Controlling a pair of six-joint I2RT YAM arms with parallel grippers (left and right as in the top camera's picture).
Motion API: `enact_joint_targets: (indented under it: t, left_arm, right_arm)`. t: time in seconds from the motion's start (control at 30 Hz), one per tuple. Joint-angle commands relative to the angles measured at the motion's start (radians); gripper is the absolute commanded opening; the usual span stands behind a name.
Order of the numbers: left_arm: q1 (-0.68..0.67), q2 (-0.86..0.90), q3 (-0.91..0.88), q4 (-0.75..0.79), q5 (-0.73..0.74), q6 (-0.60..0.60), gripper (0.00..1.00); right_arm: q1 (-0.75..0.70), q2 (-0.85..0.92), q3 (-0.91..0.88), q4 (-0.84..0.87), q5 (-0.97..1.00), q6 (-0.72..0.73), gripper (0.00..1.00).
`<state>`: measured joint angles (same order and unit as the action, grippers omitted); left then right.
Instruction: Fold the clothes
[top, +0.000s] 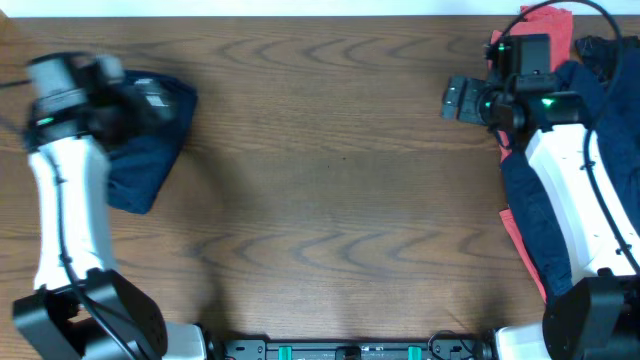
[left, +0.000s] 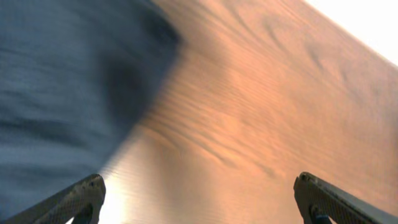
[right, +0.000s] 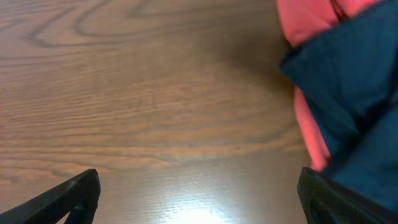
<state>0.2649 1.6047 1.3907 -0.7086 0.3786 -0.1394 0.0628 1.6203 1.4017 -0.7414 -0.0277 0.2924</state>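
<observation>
A wooden table (top: 330, 180) seen from above, with two white robot arms reaching in from its near edge, one at each end.

At the table's left end lies one bundle of navy shorts (top: 150, 160), folded into a compact shape. The left gripper (top: 158, 100) hovers over the bundle's top edge and looks blurred. In its wrist view the left gripper (left: 199, 180) has its two fingers (left: 81, 199) spread wide, with nothing between them but bare wood; the shorts (left: 62, 93) fill the upper left of that view.

At the table's right end sits one loose pile (top: 590, 120) of unfolded clothes. It shows navy cloth (top: 530, 200) and coral-red cloth (top: 545, 20), the red peeking out in two places: at the table's far edge and along the pile's inner side. How many garments it holds cannot be told.

The right gripper (top: 455, 98) hangs just beside the pile, toward the table's middle. In its wrist view the right gripper (right: 199, 180) also has two fingers (right: 68, 199) spread apart and empty.
</observation>
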Motion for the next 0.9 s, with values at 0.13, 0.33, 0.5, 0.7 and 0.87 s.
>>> enact_joint_targets:
  t: [0.13,0.33,0.5,0.7,0.87]
  left_arm:
    - [-0.319,0.007,0.008,-0.161,-0.267,0.06,0.98]
    - [-0.366,-0.053,0.008,-0.275,-0.251,0.06,0.98]
    - [-0.368,-0.225,0.001,-0.272,-0.215,0.1,0.98]
    - [-0.389,-0.538,-0.128,-0.193,-0.181,0.187,0.98]
    - [-0.39,-0.84,-0.327,-0.1,-0.182,0.187,0.98]
  right_arm:
    - [-0.089,-0.026,0.012,-0.041,-0.038,0.032,0.99]
    - [-0.124,-0.093,0.012,-0.112,-0.057,-0.018,0.99]
    - [-0.125,-0.195,-0.01,-0.19,-0.03,-0.019,0.99]
    - [-0.121,-0.444,-0.204,-0.096,-0.03,-0.016,0.99]
    - [-0.121,-0.737,-0.454,0.023,-0.029,-0.016,0.99]
